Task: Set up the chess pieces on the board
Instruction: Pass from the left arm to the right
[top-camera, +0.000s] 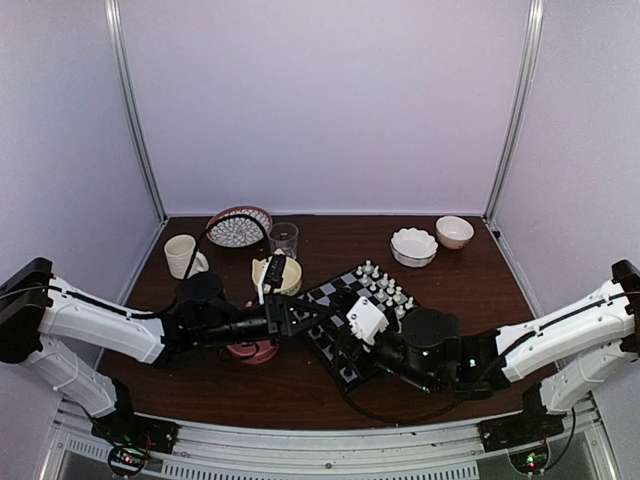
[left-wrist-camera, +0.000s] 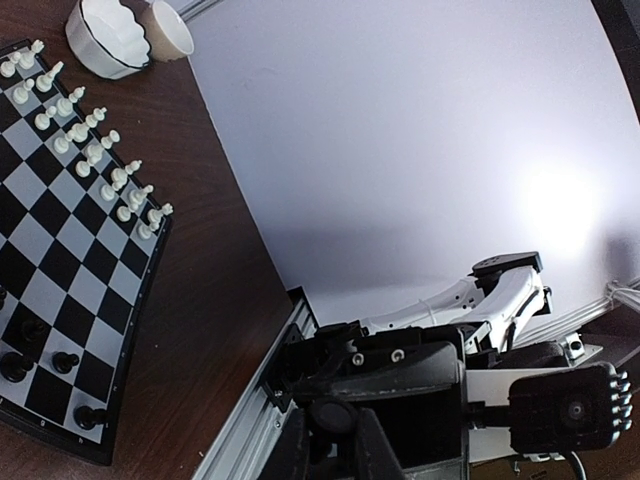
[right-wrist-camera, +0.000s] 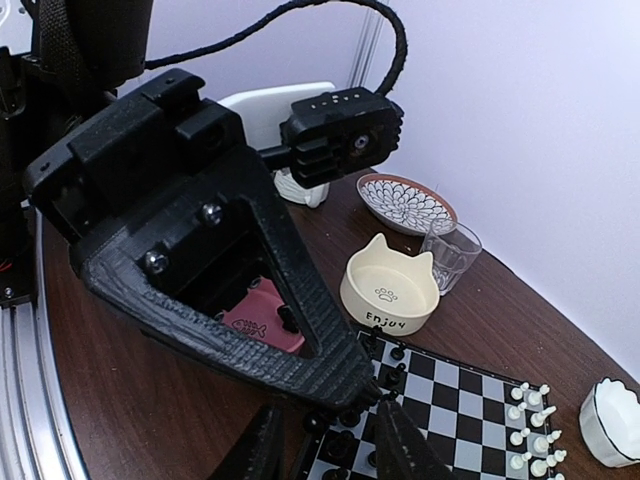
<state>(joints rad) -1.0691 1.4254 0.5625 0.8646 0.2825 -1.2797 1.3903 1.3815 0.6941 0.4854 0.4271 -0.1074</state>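
The board (top-camera: 343, 362) lies in the middle of the table, with white chessmen (top-camera: 385, 285) along its far right edge. Both grippers meet over its left edge. My left gripper (top-camera: 318, 318) is shut on a small black chess piece (left-wrist-camera: 338, 412), held between its fingertips. In the right wrist view, the left gripper's tip (right-wrist-camera: 368, 392) hangs high above the board (right-wrist-camera: 470, 400), between my right gripper's spread fingers. My right gripper (right-wrist-camera: 335, 445) is open and empty. Several black pieces (right-wrist-camera: 395, 352) stand on the board's near squares, and they also show in the left wrist view (left-wrist-camera: 65, 360).
A red bowl (top-camera: 252, 350) holding a black piece (right-wrist-camera: 287, 318) sits under the left arm. A cream cat-eared bowl (top-camera: 277, 272), a glass (top-camera: 284, 238), a patterned plate (top-camera: 240, 225) and a mug (top-camera: 183, 255) stand behind. A scalloped white bowl (top-camera: 413, 245) and a small bowl (top-camera: 455, 231) stand far right.
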